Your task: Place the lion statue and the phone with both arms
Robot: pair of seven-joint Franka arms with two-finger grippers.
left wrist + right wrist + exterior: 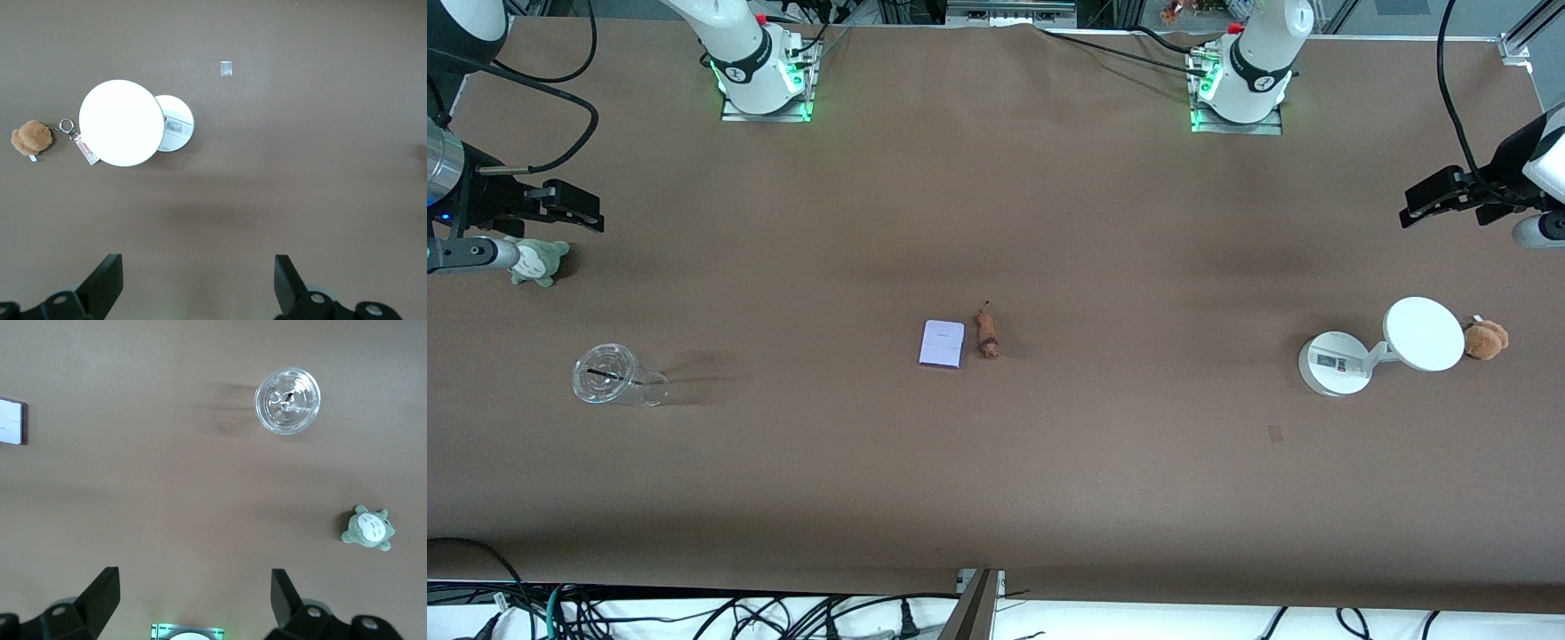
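Note:
The phone (942,344), a pale lavender slab, lies flat at the middle of the table, and its edge shows in the right wrist view (11,421). The lion statue (987,334), a tiny orange-brown figurine, lies right beside it toward the left arm's end. My right gripper (569,207) is open and empty, up in the air over the right arm's end of the table well to one side of the grey-green plush toy (538,260). My left gripper (1430,197) is open and empty, up in the air over the left arm's end. Both show wide-apart fingers in their wrist views (195,287) (193,600).
A clear plastic cup with lid (612,377) lies toward the right arm's end. A white round-based stand with disc (1387,345) and a fluffy brown plush toy (1486,339) sit toward the left arm's end. Both arm bases (765,80) (1240,93) stand along the table's back edge.

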